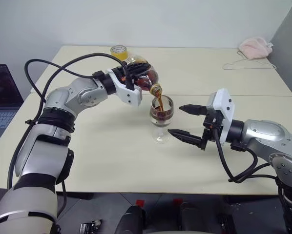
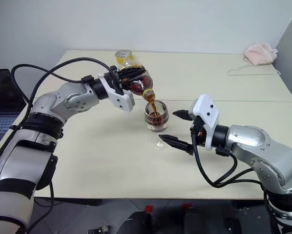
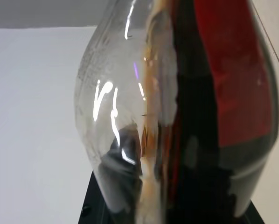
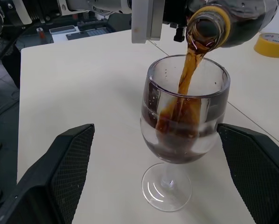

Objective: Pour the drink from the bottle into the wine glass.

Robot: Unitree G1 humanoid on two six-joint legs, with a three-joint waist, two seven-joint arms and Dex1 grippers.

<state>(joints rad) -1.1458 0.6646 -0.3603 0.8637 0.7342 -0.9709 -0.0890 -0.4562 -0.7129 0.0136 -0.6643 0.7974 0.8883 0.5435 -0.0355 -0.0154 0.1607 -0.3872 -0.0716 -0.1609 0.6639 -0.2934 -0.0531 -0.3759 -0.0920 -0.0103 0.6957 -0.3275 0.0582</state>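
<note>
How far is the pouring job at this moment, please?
Done: the bottle is uncapped, tilted over the wine glass by the left tool. In hand: the drink streams in; the bowl looks partly filled. Left: finishing the pour and righting the bottle. The right tool stands open beside the glass.

arms: silver-grey shells, black joints | cables: black, looped | wrists: white brackets | hand fingers [image 4: 67,168]: black, cross-hatched pads

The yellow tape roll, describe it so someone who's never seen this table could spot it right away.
Look at the cream table and go to its far edge, behind the tilted bottle held in the left gripper. The yellow tape roll lies flat there. It is the one bright yellow ring, unlike the pink cloth at the far right corner.
</note>
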